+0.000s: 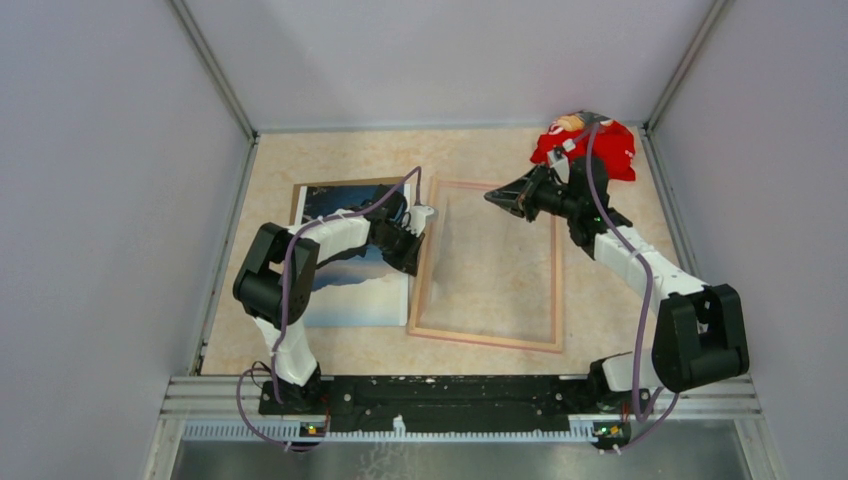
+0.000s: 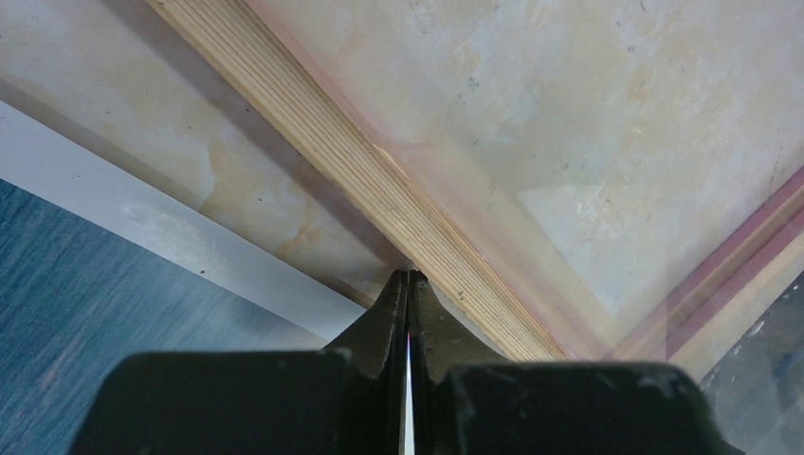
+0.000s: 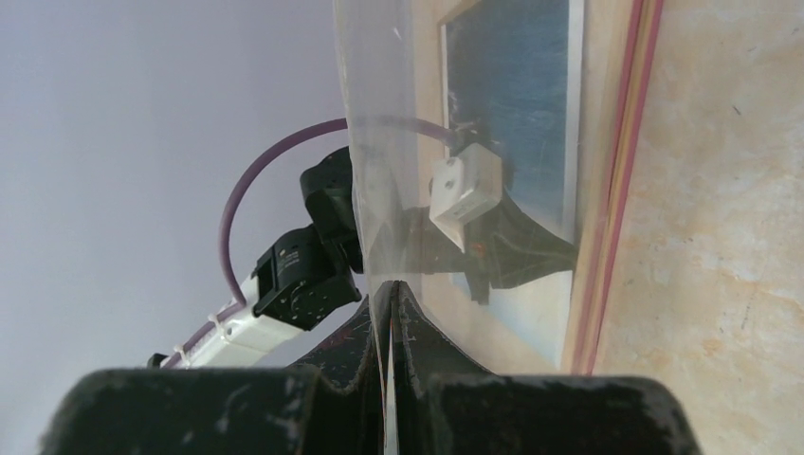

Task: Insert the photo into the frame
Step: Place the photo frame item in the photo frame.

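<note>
Left wrist view: the left gripper (image 2: 409,277) has its jaws pressed together with only a hairline of light between them, nothing visibly caught. Its tips sit against the outer side of the frame's (image 2: 379,180) pale layered-wood rail. That rail runs diagonally just ahead of the tips, and the photo (image 2: 85,313) lies flat to the left of the fingers, blue face up with a white margin.

From the top camera, the frame lies flat on the table (image 1: 480,155), its long axis running from the arm bases toward the far wall. It is just right of the left gripper and beneath the right one. The photo's long axis runs the same way, its pale end toward the bases, and it rests on a brown board (image 1: 296,200).

The right gripper (image 3: 390,289) is clamped on the edge of a clear sheet (image 3: 374,114). This sheet slopes down from the jaws and stands tilted over the frame.

The left arm is folded at the elbow, its forearm crossing over the photo. The right arm reaches forward and inward, its wrist turned toward the left arm. A red object (image 1: 590,148) lies beyond the right gripper.
</note>
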